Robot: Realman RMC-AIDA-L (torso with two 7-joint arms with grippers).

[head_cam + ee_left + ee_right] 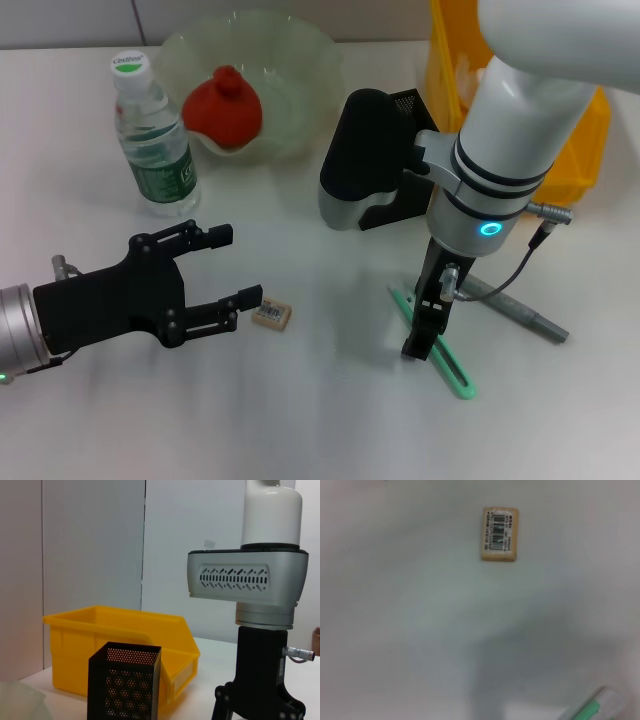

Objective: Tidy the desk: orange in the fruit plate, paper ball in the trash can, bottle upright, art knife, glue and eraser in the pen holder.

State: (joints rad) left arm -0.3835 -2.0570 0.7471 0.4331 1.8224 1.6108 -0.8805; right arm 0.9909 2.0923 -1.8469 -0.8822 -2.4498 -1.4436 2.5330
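A white desk (300, 420) seen from above. The right gripper (428, 325) points straight down over the green art knife (440, 350), which lies flat towards the desk's near right side; its fingertips reach the knife, likely positioned to pinch it, and they are open. A grey pen-like glue stick (515, 308) lies just beyond, partly under the arm. The left gripper (225, 270) hovers low at the near left with fingers spread wide, holding nothing, one fingertip just beside the small tan eraser (271, 315), but not lined up to take it. Towards the far edge, the bottle (152, 135) already stands upright and a red-orange fruit (224, 108) sits in the pale green plate (300, 60). The black mesh pen holder (123, 687) stands before the yellow bin (75, 650) at the far right. Bare desk lies along the near edge, giving room to lift.
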